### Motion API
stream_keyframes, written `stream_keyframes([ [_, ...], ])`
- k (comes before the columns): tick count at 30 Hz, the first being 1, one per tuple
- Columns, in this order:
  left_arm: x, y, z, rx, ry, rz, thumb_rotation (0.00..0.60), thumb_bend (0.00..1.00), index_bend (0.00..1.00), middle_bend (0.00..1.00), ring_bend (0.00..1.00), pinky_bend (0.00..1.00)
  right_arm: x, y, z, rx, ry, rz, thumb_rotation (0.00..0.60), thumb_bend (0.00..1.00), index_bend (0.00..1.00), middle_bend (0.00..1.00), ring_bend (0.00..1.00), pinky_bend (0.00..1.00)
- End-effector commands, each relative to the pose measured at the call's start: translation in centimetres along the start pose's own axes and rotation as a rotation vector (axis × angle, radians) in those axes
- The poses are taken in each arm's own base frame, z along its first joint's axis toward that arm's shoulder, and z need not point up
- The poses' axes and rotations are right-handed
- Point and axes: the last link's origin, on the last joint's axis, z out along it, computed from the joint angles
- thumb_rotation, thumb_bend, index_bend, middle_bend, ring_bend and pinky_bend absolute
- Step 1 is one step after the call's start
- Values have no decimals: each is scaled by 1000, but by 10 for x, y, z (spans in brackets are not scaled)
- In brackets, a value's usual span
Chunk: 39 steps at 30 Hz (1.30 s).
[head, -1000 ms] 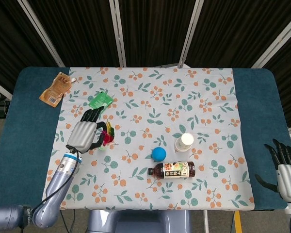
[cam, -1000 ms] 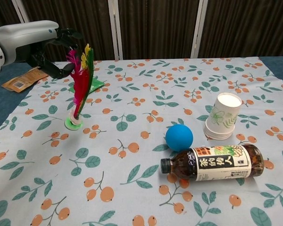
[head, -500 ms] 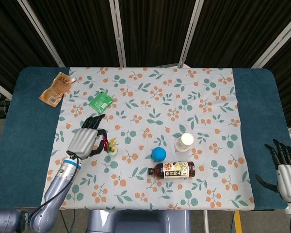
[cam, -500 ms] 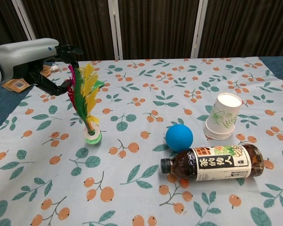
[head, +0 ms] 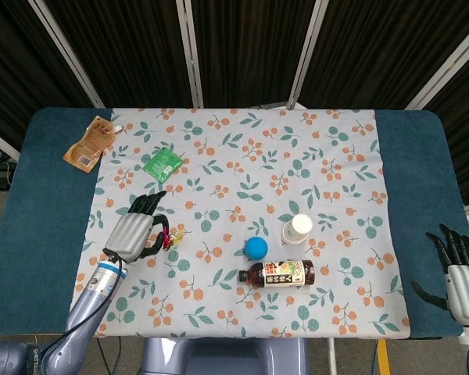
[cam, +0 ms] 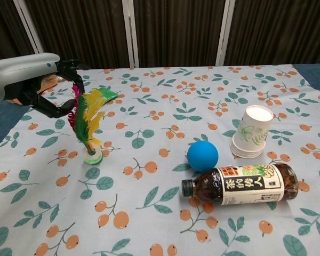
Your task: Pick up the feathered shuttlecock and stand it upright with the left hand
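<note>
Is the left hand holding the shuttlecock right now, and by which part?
Cannot be told. The left hand is at the shuttlecock feathers, base on the cloth, but contact is unclear. The right hand holds nothing.

I see the shuttlecock on the left side of the flowered cloth, its round green-and-white base on the cloth. Its feathers, yellow, green and pink-red, rise and lean a little to the left and away from me. From the head camera the shuttlecock shows only as a small bright tuft.
</note>
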Motion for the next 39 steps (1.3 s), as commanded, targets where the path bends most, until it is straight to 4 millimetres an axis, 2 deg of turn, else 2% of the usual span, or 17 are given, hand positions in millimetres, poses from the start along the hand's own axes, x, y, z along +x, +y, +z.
stream_keyframes([
  [1,1,-2,-2,2,4,-2,600,563,551,3,0,0,0,0,0,-2,-1,1,600,104,136,0,0,0],
  [9,1,-11,-8,16,-3,-10,600,557,547,0,0,0,0,0,-1,0,-1,-2,600,104,136,0,0,0],
  [12,1,-16,-10,21,3,-2,600,485,528,0,0,0,0,0,-1,-2,-1,-1,600,103,137,0,0,0],
  [15,0,-23,-12,33,-5,9,600,316,455,0,0,0,0,0,-1,-3,-1,-2,600,103,137,0,0,0],
  [17,0,-29,-14,45,-12,17,600,206,343,0,0,0,0,0,-1,-3,0,-3,600,103,137,0,0,0],
  [20,9,-36,-17,53,27,-2,600,146,227,0,0,0,0,-1,-1,0,0,-5,600,104,136,0,0,0],
  [24,30,-43,-29,47,106,-43,600,139,195,0,0,0,0,0,-1,-3,1,-5,600,103,136,0,0,0],
  [27,40,-50,-43,36,165,-22,600,138,198,0,0,0,0,1,0,-3,6,-13,600,103,136,0,0,0],
  [31,46,-67,-71,11,251,144,600,138,208,0,0,0,0,1,0,-1,7,-38,600,104,136,0,0,0],
  [35,40,-88,-107,3,312,325,600,137,187,0,0,0,0,0,0,12,16,-63,600,104,127,0,0,0],
  [39,30,-102,-133,43,301,358,600,126,133,0,0,0,-1,-2,0,24,23,-71,600,104,83,0,0,0],
])
